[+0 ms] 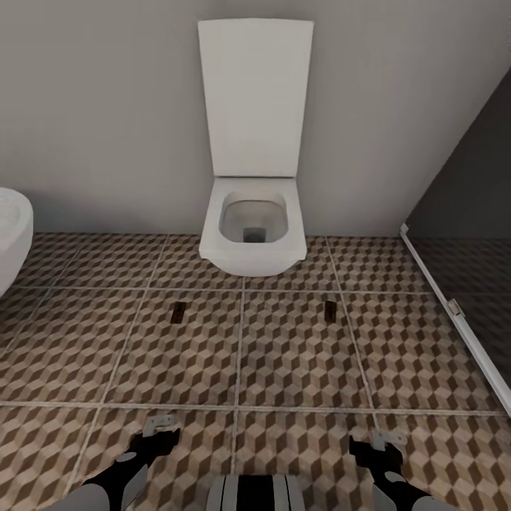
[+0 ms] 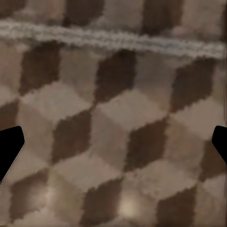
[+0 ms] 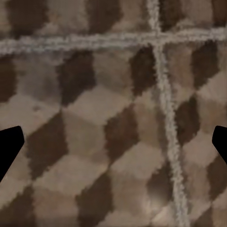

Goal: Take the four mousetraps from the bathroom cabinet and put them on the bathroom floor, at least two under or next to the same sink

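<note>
While both our left gripper (image 1: 160,426) and right gripper (image 1: 384,441) hang spread and empty, two small dark objects (image 1: 179,311) lie ahead on the bathroom floor (image 1: 284,362), one nearer each; whether they are mousetraps we cannot tell.

Both arms are glossy black with pale grey-white shell segments. The left end effector (image 1: 160,426) and right end effector (image 1: 383,442) have black bodies tipped with small light grey blocks. The trunk (image 1: 256,493) is a rounded grey-white casing with dark vertical seams.
</note>
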Robot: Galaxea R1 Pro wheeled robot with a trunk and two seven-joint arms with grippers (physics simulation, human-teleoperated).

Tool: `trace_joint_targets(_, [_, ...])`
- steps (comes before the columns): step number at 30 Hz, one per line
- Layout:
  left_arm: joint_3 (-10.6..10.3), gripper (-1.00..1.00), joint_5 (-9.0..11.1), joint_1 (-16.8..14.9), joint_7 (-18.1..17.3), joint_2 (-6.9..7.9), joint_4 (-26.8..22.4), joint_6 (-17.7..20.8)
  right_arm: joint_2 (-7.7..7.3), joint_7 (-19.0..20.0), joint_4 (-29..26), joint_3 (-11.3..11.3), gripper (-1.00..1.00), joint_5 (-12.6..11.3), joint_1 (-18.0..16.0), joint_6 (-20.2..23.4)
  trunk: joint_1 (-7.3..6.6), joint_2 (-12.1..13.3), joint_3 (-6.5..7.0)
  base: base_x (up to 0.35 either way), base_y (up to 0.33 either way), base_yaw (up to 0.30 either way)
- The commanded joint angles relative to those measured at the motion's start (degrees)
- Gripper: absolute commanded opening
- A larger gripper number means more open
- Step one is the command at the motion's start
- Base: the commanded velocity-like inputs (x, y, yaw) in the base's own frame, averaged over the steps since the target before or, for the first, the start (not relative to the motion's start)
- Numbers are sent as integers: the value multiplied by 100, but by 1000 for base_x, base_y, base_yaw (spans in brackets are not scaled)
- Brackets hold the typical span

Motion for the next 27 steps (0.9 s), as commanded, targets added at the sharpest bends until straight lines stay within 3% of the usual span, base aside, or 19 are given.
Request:
trace_joint_targets(1, [37, 100, -19, -3, -8, -1, 7, -20, 5, 14, 6, -26, 100, -18, -3, -26, -3, 0, 19, 0, 0, 0])
trace_joint_targets(27, [46, 100, -13, -3, -4, 6, 25, -20, 21, 23, 6, -21, 100, 114, 6, -16, -70, 35, 596, 0, 0, 0])
